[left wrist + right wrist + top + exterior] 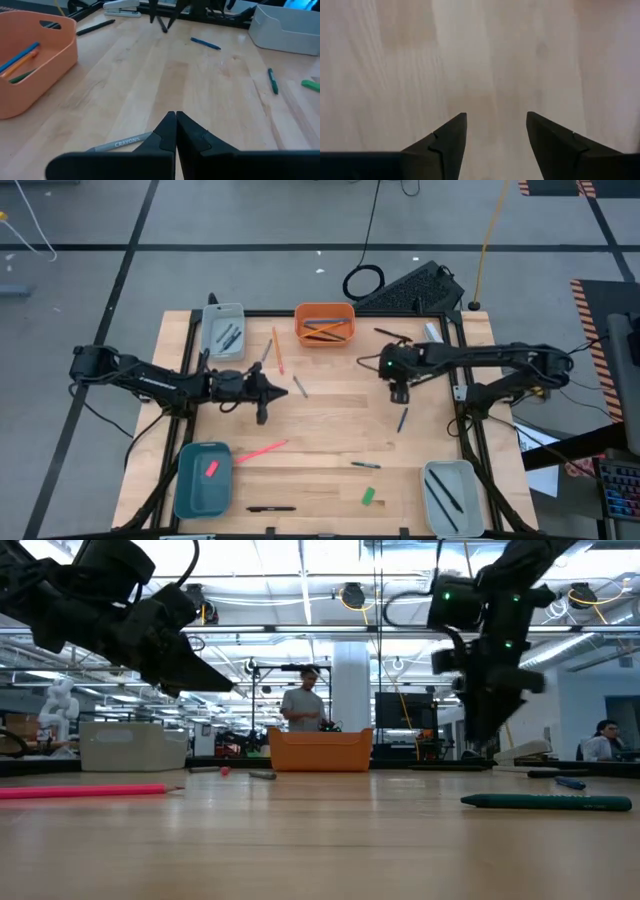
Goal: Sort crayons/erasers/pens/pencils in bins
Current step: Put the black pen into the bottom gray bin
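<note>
The left gripper (pixel 283 391) hovers at table centre-left, fingers pressed together on nothing, a grey crayon (pixel 299 387) just at its 3 o'clock. The right gripper (pixel 399 396) hangs spread and empty above bare wood, the orange bin (pixel 324 323) at its 10 o'clock and a blue pen (pixel 402 419) at its 6 o'clock.

Orange bin (pixel 324 323) holds pencils; teal bin (pixel 203 480), pink eraser (pixel 211 468).

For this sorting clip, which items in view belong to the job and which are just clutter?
Job items:
- orange bin, teal bin, two grey bins
- pink pencil, orange pencil
- green eraser, pink eraser
- grey crayon, black pen
- left pincer, shut; right pincer, open

Clutter:
- keyboard
- stapler
</note>
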`<action>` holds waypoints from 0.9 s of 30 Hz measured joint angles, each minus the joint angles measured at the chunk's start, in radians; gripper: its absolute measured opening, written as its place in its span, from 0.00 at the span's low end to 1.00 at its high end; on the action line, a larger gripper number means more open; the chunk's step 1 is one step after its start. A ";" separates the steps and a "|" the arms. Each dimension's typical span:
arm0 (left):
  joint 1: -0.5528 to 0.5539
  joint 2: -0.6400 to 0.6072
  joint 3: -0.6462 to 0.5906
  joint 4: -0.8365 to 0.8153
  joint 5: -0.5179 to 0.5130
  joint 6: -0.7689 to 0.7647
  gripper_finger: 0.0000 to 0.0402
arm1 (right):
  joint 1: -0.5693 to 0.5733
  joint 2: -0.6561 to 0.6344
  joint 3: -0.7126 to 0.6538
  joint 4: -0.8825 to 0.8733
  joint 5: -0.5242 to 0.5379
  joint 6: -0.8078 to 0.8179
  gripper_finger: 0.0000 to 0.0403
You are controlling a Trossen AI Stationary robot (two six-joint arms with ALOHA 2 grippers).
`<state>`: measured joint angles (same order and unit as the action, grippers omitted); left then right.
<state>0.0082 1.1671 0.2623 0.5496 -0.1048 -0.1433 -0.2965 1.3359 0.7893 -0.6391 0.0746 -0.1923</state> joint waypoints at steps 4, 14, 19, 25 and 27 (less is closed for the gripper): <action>-0.013 0.000 0.000 0.000 0.000 0.011 0.03 | 0.019 0.050 0.023 -0.191 0.031 -0.040 0.50; -0.015 0.000 0.000 0.000 0.000 0.037 0.01 | 0.030 0.134 -0.039 -0.258 0.074 -0.105 0.50; -0.015 0.000 0.000 0.000 0.000 0.036 0.04 | 0.014 0.197 -0.044 -0.239 0.100 -0.145 0.48; -0.015 0.000 0.000 0.000 -0.001 0.036 0.01 | -0.012 0.189 -0.045 -0.242 0.083 -0.144 0.39; -0.015 0.000 0.000 0.000 0.000 0.036 0.02 | -0.022 0.189 -0.045 -0.251 0.085 -0.144 0.35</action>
<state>-0.0071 1.1671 0.2623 0.5497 -0.1051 -0.1074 -0.3189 1.5249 0.7441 -0.8900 0.1601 -0.3367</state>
